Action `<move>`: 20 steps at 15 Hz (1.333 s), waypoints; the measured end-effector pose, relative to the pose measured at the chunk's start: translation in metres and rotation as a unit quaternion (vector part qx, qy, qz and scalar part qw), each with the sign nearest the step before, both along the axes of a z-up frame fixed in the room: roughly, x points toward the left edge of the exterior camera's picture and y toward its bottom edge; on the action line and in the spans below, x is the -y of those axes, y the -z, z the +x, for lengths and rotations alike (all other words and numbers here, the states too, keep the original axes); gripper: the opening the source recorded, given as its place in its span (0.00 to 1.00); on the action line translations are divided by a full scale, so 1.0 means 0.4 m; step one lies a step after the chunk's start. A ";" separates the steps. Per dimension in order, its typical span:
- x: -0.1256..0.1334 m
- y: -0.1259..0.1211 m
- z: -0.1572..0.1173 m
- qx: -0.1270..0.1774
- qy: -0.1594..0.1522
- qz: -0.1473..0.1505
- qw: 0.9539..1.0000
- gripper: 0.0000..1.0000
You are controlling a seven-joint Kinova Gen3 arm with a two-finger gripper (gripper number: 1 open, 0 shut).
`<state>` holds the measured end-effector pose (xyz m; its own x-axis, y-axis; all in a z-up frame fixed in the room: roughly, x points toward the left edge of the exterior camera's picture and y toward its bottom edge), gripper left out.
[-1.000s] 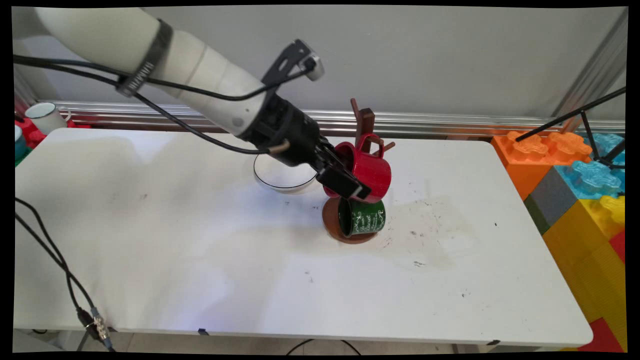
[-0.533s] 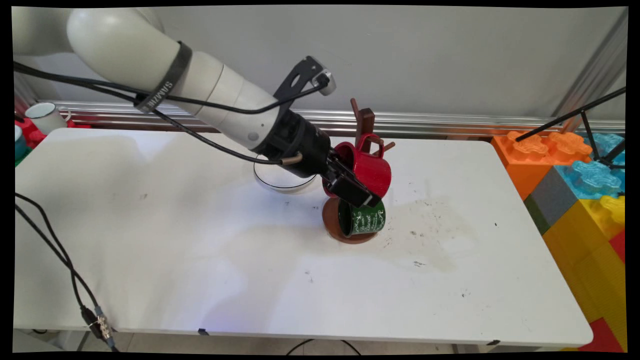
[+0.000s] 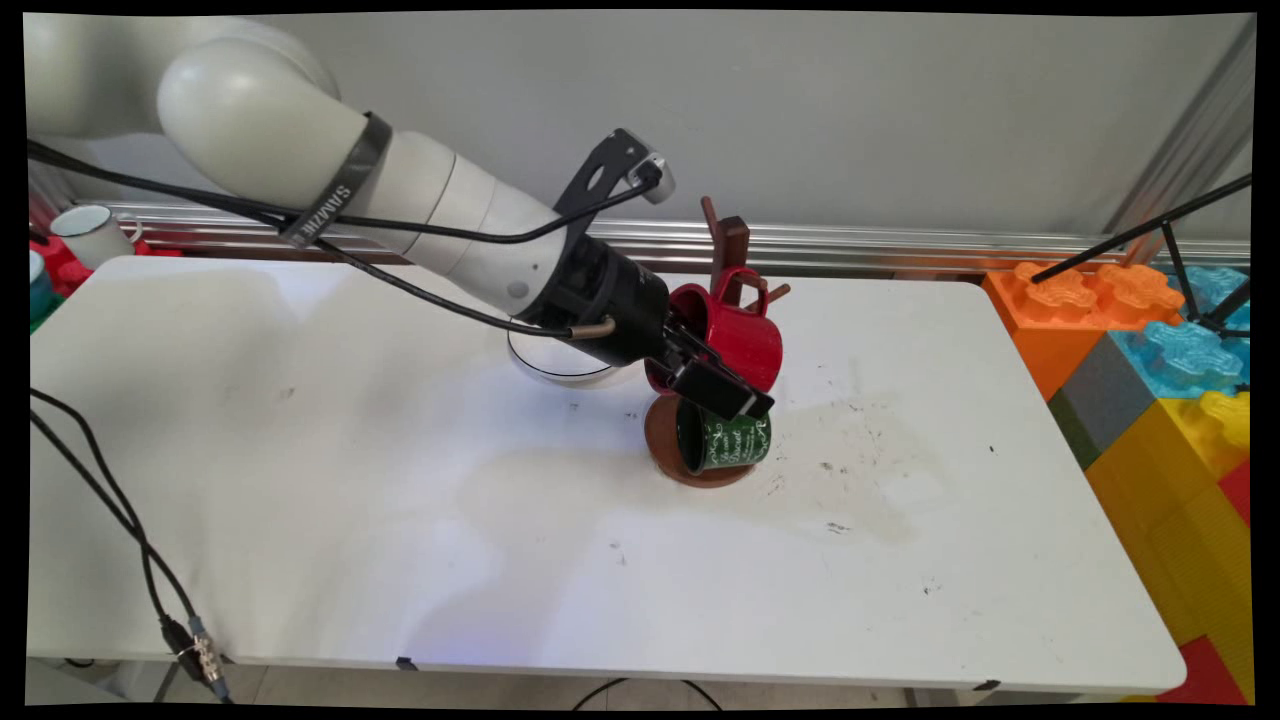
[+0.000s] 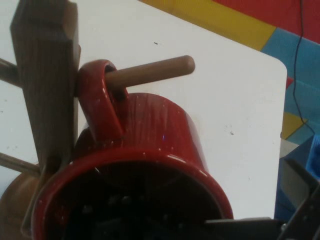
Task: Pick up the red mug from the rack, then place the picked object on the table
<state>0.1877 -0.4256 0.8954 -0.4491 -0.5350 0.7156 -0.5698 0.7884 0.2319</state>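
I'm at the red mug point(image 3: 735, 335), its handle point(image 4: 100, 100) hooked over a peg point(image 4: 150, 72) of the wooden mug rack point(image 3: 728, 250). My jaws point(image 3: 715, 385) straddle its rim, one inside, one outside; they're not clamped yet. The mug's mouth faces me, the peg pointing away. A green mug point(image 3: 725, 440) hangs just below.

upper mug point(image 3: 738, 335): hung on the stand's point(image 3: 729, 245) peg point(image 4: 150, 72)
lower mug point(image 3: 723, 437): below it, over the stand's base
bowl point(image 3: 560, 362): left of the stand
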 end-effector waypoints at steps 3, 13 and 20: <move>0.002 0.012 0.001 -0.008 -0.005 -0.001 1.000 0.00; -0.002 0.033 0.007 -0.023 -0.017 -0.002 1.000 0.00; -0.010 0.025 0.008 -0.037 -0.019 -0.007 0.999 0.00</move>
